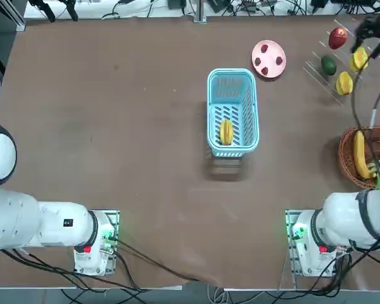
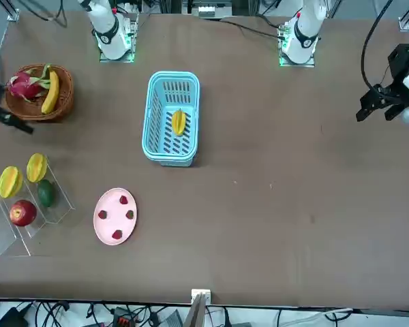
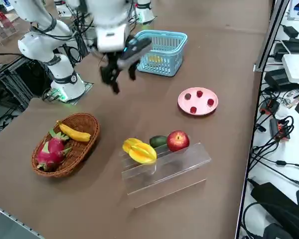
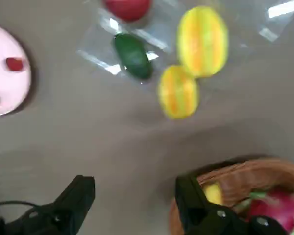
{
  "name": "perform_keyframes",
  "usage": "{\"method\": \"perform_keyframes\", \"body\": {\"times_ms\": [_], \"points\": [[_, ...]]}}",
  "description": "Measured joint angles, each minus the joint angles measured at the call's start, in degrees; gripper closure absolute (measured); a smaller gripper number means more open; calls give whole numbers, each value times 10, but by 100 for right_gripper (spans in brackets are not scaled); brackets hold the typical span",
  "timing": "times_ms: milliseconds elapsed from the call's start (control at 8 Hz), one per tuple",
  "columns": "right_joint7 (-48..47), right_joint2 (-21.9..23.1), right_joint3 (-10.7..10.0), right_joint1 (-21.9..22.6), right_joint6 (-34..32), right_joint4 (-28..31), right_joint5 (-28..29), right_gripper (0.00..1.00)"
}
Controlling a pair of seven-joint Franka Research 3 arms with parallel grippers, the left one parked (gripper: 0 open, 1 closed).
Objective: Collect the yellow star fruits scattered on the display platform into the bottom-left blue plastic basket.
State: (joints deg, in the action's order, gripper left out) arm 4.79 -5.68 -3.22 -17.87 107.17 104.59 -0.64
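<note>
Two yellow star fruits (image 1: 359, 59) (image 1: 344, 83) lie on the clear display platform (image 3: 174, 164) at the far right, next to each other (image 4: 203, 40) (image 4: 178, 92). A third star fruit (image 1: 226, 132) rests inside the light blue plastic basket (image 1: 232, 79) in the middle of the table. My right gripper (image 3: 122, 78) hangs in the air over the strip of table between the platform and a wicker basket. In the wrist view it (image 4: 134, 196) is open, with nothing between its fingers.
On the platform beside the star fruits sit a red apple (image 1: 337, 38) and a dark green fruit (image 1: 329, 65). The round wicker basket (image 3: 84, 119) holds a banana (image 3: 74, 133) and a dragon fruit. A pink plate (image 1: 268, 47) carries small red pieces.
</note>
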Motion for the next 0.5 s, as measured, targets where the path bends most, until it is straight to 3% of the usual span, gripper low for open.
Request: {"method": "perform_keyframes", "body": {"times_ms": [250, 500], "points": [[53, -90, 1, -54, 48, -71, -2, 0], [85, -167, 3, -78, 120, -107, -11, 0]]}}
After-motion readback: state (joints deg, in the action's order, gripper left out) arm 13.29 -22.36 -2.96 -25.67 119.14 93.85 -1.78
